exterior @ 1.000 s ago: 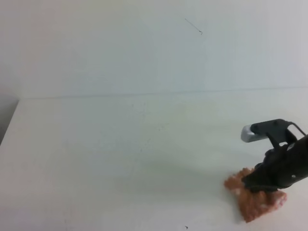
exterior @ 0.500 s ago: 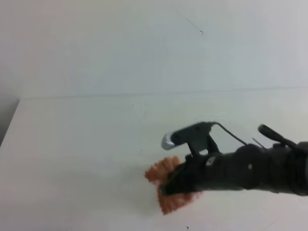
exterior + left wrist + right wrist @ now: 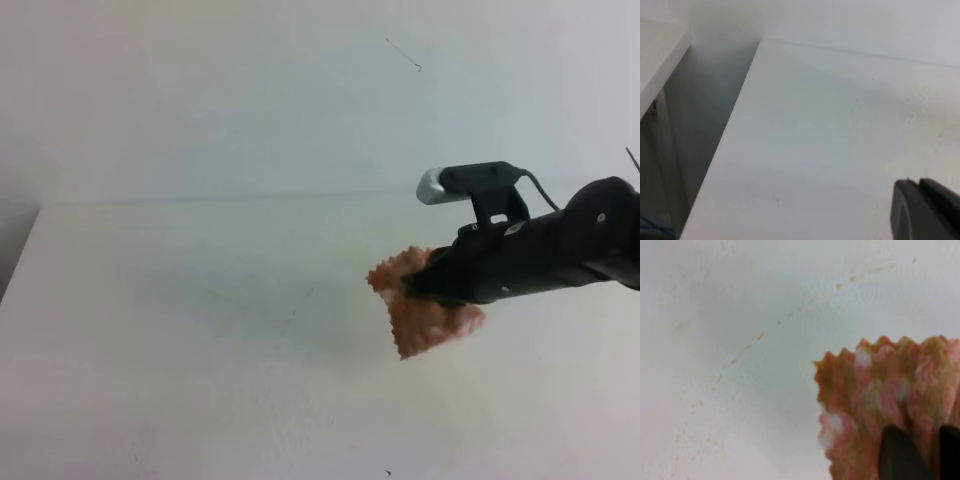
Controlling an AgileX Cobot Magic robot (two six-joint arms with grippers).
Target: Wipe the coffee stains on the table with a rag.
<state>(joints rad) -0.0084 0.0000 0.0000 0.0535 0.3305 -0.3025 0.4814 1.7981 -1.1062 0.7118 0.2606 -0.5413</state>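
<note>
Above table (image 3: 150,330), right gripper (image 3: 425,283) clamps rag (image 3: 425,322), arm near-horizontal.

The tabletop (image 3: 180,330) lies bare across the left half and the lower band of the exterior high view, so a hand could sweep there with nothing in its path. The only obstacle sits right of centre: the right arm (image 3: 560,250) reaching in from the right edge, with the rag (image 3: 425,315) bunched at its tip. Behind, the wall (image 3: 250,90) closes off the upper part of the frame along the tabletop's far edge. In the left wrist view the tabletop's left edge drops to a dark gap (image 3: 695,125) at the left.
</note>
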